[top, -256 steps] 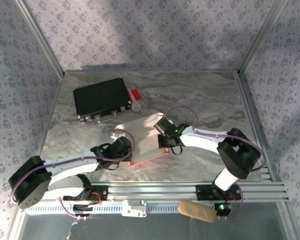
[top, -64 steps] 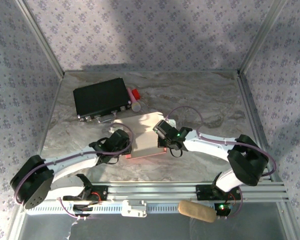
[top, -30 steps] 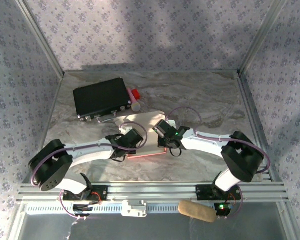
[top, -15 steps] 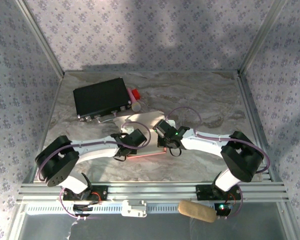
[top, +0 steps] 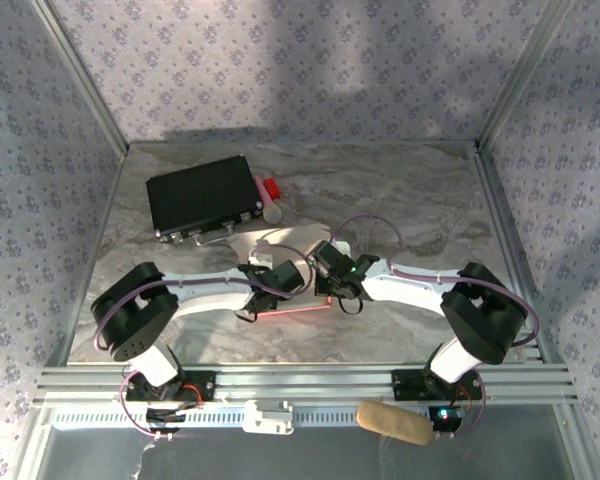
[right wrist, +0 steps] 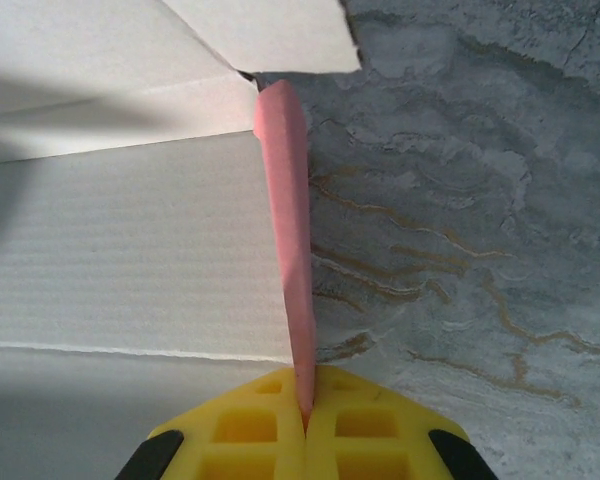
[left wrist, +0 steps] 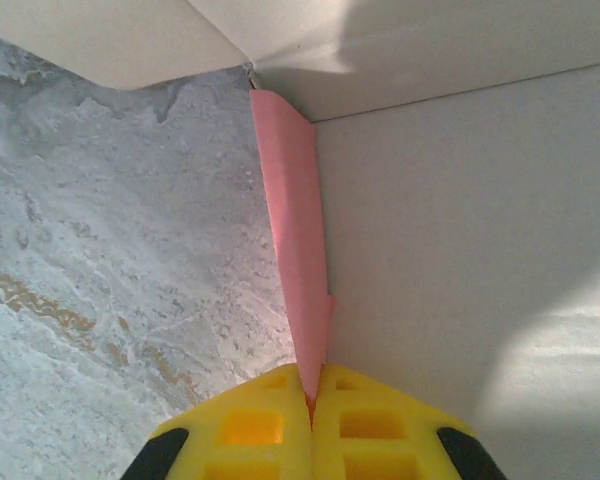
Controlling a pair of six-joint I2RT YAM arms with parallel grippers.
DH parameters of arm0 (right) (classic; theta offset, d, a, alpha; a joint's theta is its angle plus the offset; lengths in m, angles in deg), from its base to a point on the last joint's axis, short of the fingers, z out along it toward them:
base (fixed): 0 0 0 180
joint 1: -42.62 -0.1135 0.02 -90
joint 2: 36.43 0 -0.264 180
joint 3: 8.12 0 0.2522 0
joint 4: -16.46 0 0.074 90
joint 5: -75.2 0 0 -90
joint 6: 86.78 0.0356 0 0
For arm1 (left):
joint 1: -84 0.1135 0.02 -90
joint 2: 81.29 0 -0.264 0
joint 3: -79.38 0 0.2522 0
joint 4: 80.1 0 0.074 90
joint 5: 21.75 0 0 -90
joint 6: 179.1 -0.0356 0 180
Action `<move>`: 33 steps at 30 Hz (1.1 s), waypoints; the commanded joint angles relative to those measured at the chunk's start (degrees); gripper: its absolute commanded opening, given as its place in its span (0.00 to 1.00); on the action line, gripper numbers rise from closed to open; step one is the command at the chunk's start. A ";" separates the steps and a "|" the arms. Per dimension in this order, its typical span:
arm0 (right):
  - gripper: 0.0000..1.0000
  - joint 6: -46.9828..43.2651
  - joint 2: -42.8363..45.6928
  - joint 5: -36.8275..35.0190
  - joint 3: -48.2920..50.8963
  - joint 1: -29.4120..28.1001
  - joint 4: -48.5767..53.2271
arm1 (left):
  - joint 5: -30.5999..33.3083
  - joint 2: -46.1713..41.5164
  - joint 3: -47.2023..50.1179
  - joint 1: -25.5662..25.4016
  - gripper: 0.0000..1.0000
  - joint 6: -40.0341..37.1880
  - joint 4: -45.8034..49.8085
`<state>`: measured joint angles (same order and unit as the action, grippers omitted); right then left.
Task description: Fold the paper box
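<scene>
**A:** Left side first. What is my left tool (left wrist: pixel 310 398) doing?

**B:** Clamped on the left side flap (left wrist: pixel 294 220). It pinches the pink strip edge-on, so the strip stands up off the bench (left wrist: pixel 100 260) rather than lying flat.

**A:** And the paper box (top: pixel 280 243) itself?

**B:** Mid-bench between the two arms, whitish inner face up, base panel flat, just beside the black case (top: pixel 202 205).

**A:** Right tool (right wrist: pixel 303 408)?

**B:** Same hold, mirrored: closed on the right side flap (right wrist: pixel 285 200). I judge both walls are gripped at once so they can be raised together without the base sliding. Folding looks early, with no closed box shape yet
</scene>
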<state>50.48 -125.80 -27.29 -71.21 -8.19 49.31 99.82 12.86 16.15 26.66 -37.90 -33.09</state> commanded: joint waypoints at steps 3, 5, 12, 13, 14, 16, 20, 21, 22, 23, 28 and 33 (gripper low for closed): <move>0.00 1.44 0.72 -1.57 -1.21 -1.31 0.48 | 5.68 4.66 -3.06 -1.90 0.00 4.12 9.03; 0.00 1.52 0.44 -1.57 -1.10 -1.30 0.52 | 4.88 4.26 -1.83 -1.95 0.00 4.11 6.82; 0.00 1.50 0.20 -1.14 -0.61 -0.96 -0.03 | 1.47 -0.18 -0.11 -1.94 0.14 -0.34 0.70; 0.00 1.48 0.13 -1.09 -0.70 -0.98 -0.05 | 0.34 -0.97 -0.02 -1.90 0.20 -0.58 0.54; 0.00 1.51 0.07 -1.09 -0.73 -1.01 -0.02 | 0.08 -1.87 -0.01 -1.90 0.26 -0.90 0.70; 0.00 1.47 0.04 -1.05 -0.80 -0.97 -0.06 | -0.71 -3.47 0.07 -1.66 0.35 -1.28 0.57; 0.00 1.34 0.07 -1.13 -0.91 -0.96 0.15 | -2.41 -5.78 0.62 -1.03 0.43 -2.28 0.13; 0.00 1.42 0.14 -1.09 -0.88 -0.96 0.15 | -3.05 -6.11 0.87 -0.77 0.44 -2.54 -0.31; 0.00 1.35 0.09 -1.05 -0.87 -0.95 0.11 | -3.56 -6.32 1.02 -0.59 0.44 -2.69 -0.68; 0.00 1.38 0.08 -1.04 -0.87 -0.95 0.16 | -3.81 -6.58 1.26 -0.47 0.44 -2.84 -0.90; 0.00 1.31 0.38 -1.00 -0.70 -0.89 0.07 | -4.46 -7.93 2.57 0.48 0.39 -3.23 -2.38; 0.00 1.10 0.41 -1.04 -0.95 -0.79 0.52 | -8.74 -11.79 6.25 1.79 0.42 -5.05 -9.01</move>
<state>51.46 -125.80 -27.92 -71.21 -8.91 49.29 94.14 4.27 21.33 28.10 -41.26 -37.55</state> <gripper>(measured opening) 0.055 0.399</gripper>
